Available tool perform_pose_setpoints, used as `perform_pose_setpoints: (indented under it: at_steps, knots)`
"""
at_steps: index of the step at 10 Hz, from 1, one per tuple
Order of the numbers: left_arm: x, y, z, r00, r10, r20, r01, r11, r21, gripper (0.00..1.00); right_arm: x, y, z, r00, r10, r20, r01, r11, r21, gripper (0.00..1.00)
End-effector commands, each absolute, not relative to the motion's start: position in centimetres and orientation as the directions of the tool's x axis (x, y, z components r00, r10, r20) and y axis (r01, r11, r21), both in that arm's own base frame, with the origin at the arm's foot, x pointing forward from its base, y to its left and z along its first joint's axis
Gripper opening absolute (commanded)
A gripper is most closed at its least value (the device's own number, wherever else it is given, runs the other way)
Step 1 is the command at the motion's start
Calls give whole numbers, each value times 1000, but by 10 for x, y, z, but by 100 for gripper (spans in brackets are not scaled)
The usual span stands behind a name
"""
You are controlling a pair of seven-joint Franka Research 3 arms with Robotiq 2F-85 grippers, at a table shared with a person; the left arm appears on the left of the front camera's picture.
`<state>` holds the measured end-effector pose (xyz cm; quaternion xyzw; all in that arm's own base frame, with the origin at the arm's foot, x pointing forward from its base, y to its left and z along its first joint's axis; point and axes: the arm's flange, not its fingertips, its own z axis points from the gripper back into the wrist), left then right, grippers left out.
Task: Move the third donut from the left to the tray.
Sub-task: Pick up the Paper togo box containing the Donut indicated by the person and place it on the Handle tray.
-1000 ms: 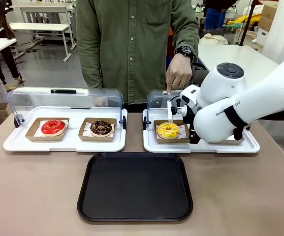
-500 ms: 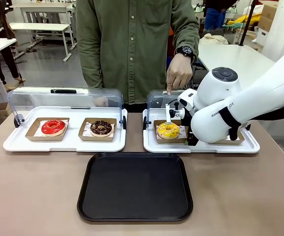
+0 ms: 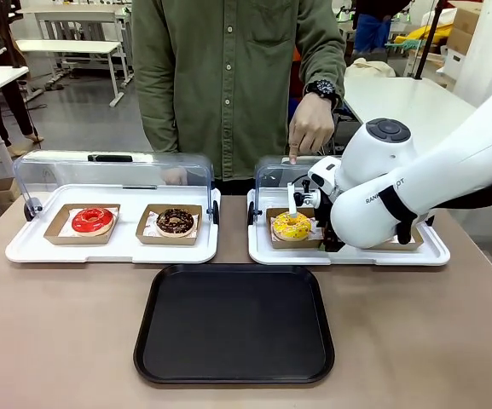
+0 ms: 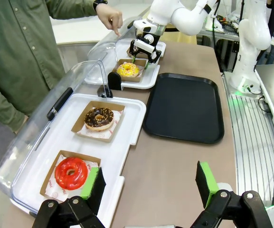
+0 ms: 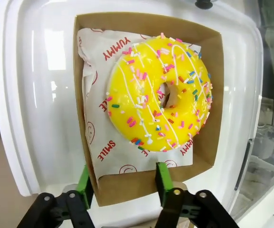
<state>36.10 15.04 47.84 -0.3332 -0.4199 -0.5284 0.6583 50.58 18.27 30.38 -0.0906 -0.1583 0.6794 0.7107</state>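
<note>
On the robot's left, the left arm's fingers (image 4: pixel 95 183) hang spread wide and empty above the brown counter (image 3: pixel 58 341), apparently idle. Below them, a long white plastic display tray with a clear domed lid (image 3: pixel 24 250) shelters a red-iced ring donut (image 3: pixel 92 220) and a chocolate-iced ring donut (image 3: pixel 175 221), each on its own card square. At centre, the large flat black rectangular plastic tray (image 3: pixel 233 324) lies bare at the counter's near edge, ready to receive the delivery. To its right, a person's hand (image 3: pixel 309 128) props open the clear lid (image 3: pixel 273 173) of a second white display tray, evidently to give the robot access. Inside sits the third donut, a ring with bright yellow icing and coloured sprinkles (image 3: pixel 292 226), on its small brown cardboard square (image 5: pixel 87 71). The right arm's fingers (image 5: pixel 161 178) are closing on the square's near rim, seemingly so the icing goes untouched.
</note>
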Motion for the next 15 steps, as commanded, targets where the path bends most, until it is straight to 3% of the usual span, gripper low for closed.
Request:
perform_pose_setpoints:
  at_steps: [1, 8, 10, 11, 12, 15]
  knots:
    - [361, 150, 481, 62, -399, 915, 977, 211, 27, 100, 512, 186, 306, 50, 994, 94, -942, 78, -326, 0]
    - [361, 150, 481, 62, -399, 915, 977, 211, 27, 100, 512, 189, 304, 38, 996, 75, -955, 59, -291, 0]
    - [361, 150, 481, 62, -399, 915, 977, 211, 27, 100, 515, 187, 303, 37, 992, 125, -961, 69, -266, 0]
    - [361, 150, 481, 62, -399, 915, 977, 211, 27, 100, 517, 185, 304, 100, 983, 153, -971, 130, -201, 0]
    - [361, 150, 481, 62, -399, 915, 977, 211, 27, 100, 508, 188, 302, 37, 996, 87, -952, 62, -298, 0]
    - [361, 150, 481, 62, -399, 915, 977, 211, 27, 100, 508, 188, 302, 37, 996, 87, -952, 62, -298, 0]
